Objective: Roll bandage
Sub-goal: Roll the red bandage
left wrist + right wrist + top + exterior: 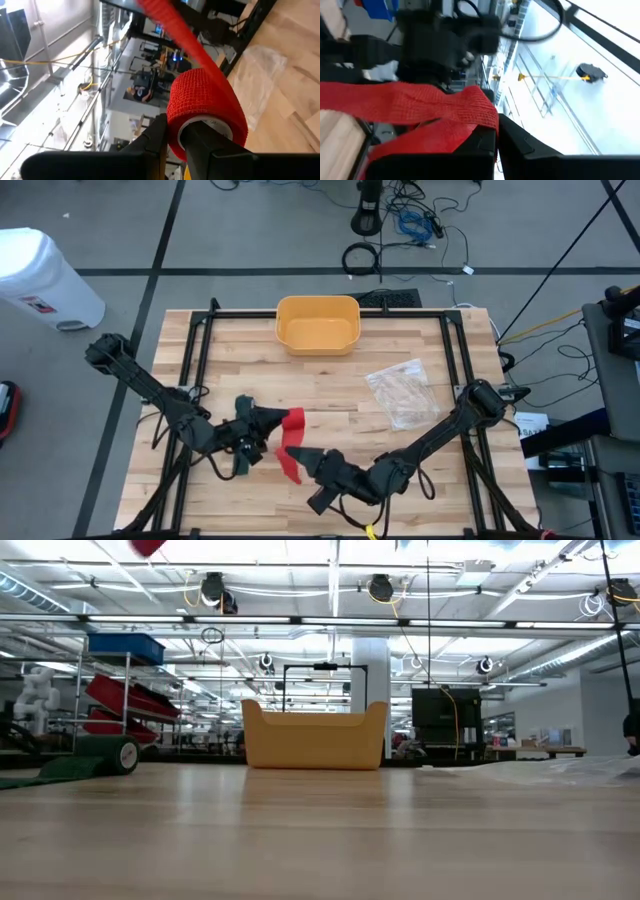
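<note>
High view, left pincer (268, 423): narrowly parted, gripping the red bandage roll (293, 419) above the counter (330, 380), near the front middle.
Bandage tail (287, 463): loose red strip running from the roll toward the right arm.
Right pincer (300, 455): clamped tight partway along that tail.
Yellow bin (317, 324): back middle, looks empty.
Clear plastic bag (402, 392): right of centre, lying flat.

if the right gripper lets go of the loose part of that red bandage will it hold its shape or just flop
Probably flop: the loose strip sags and folds where the right gripper pinches it, so it looks soft. Its open weave suggests it is light and a little stretchy. The wound roll on the left gripper looks firmer and should keep its round shape.
</note>
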Tool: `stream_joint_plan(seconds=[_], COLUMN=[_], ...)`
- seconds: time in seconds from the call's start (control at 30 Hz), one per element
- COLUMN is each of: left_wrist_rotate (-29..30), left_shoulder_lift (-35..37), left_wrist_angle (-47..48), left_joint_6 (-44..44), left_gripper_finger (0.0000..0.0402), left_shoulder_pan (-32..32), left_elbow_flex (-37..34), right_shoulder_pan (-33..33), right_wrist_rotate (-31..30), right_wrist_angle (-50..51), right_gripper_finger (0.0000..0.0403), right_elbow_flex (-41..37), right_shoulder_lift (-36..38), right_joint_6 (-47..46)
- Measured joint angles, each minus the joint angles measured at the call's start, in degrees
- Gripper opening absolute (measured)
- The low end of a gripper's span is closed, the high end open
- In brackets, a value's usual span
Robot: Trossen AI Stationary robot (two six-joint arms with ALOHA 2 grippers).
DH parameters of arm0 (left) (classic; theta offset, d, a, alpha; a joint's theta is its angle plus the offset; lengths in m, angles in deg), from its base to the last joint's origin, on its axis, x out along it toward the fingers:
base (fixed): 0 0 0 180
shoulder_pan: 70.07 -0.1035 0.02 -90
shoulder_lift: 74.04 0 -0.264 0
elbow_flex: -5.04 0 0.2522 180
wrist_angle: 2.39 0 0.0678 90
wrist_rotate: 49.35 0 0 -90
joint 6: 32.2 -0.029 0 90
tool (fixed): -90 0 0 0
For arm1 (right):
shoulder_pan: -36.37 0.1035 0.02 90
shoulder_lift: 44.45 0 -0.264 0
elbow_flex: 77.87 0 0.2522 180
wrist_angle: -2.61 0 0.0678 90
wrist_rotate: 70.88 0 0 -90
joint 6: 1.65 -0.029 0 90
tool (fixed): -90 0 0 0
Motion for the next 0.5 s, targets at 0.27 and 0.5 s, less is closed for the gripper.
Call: stream_joint_plan(seconds=[0.27,0.5], left_wrist_rotate=[-0.07,-0.4], left_shoulder_lift=[0.0,0.0], left_wrist_angle=[-1.86,-8.25], left_joint_6=[-0.66,-5.28], left_gripper_finger=[0.0056,0.0056], left_shoulder_pan=[2.24,5.58], left_elbow_flex=[0.0,0.02], right_shoulder_pan=[-0.24,-0.22], right_wrist_rotate=[-0.15,0.18], right_wrist_angle=[0.77,0.72], right_gripper_finger=[0.0,0.0], right_elbow_flex=[3.14,5.32], right_shoulder_lift=[0.12,1.6], right_joint_6=[0.79,0.69])
